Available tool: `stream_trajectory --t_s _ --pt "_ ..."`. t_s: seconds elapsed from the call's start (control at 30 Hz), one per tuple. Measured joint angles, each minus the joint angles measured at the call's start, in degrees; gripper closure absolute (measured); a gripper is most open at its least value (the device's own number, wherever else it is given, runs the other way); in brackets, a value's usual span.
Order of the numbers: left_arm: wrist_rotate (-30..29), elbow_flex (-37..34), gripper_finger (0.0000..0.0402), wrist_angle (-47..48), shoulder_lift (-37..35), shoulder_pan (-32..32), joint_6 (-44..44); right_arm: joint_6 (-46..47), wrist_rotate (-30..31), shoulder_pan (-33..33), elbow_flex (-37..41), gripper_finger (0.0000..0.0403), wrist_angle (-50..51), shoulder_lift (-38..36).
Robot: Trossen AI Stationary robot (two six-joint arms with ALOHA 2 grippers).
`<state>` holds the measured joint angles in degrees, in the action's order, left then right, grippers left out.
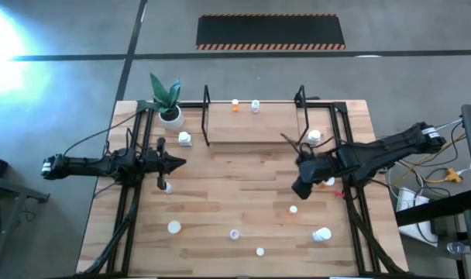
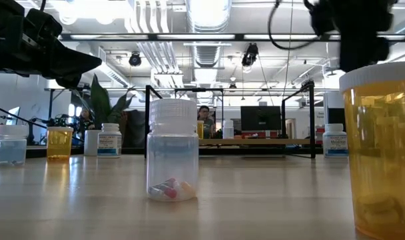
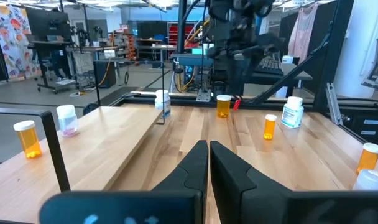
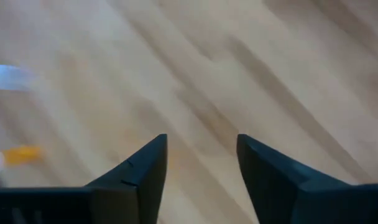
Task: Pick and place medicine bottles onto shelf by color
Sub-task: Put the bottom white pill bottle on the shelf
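while the left gripper (image 1: 179, 162) waits with jaws pressed together over the table's left side, the right gripper (image 1: 299, 188) hangs over bare wood at the right, jaws spread and holding nothing; two medicine bottles (image 1: 235, 105) stand on the shelf (image 1: 255, 128), others lie scattered across the table (image 1: 235, 194)

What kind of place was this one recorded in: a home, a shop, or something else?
Most likely a robotics lab or workshop. The low view shows exposed ceiling ducts and a monitor behind the table; the left wrist view shows workbenches and equipment racks across an open floor.
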<state>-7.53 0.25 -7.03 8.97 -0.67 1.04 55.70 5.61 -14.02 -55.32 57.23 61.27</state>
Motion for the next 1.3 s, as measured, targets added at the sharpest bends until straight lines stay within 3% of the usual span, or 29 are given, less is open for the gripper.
stream_trajectory --t_s 0.13,0.33,0.63,0.8,0.93,1.07,1.17,1.3 --pt "0.0 0.0 0.0402 0.0 0.0 0.0 0.0 2.7 2.7 1.0 -0.7 0.0176 11.0 1.1" --pt "0.0 0.0 0.0402 0.0 0.0 0.0 0.0 -7.8 10.0 6.3 0.2 0.0136 15.5 2.7" --pt "0.0 0.0 0.0402 0.0 0.0 0.0 0.0 -33.8 11.1 16.4 2.2 0.0153 17.4 3.2" --pt "0.0 0.0 0.0402 0.0 0.0 0.0 0.0 -41.9 15.6 20.5 2.2 0.017 16.4 2.7" --pt "0.0 0.0 0.0402 0.0 0.0 0.0 0.0 -42.3 16.2 24.4 2.3 0.0178 16.4 0.2" --pt "0.0 0.0 0.0402 0.0 0.0 0.0 0.0 -38.8 11.9 25.7 2.3 0.0185 16.0 -3.1" --pt "0.0 0.0 0.0402 0.0 0.0 0.0 0.0 -29.1 7.4 24.1 2.2 0.0191 15.7 -4.2" --pt "0.0 0.0 0.0402 0.0 0.0 0.0 0.0 -17.7 0.6 16.7 2.2 0.0199 8.4 -4.1"
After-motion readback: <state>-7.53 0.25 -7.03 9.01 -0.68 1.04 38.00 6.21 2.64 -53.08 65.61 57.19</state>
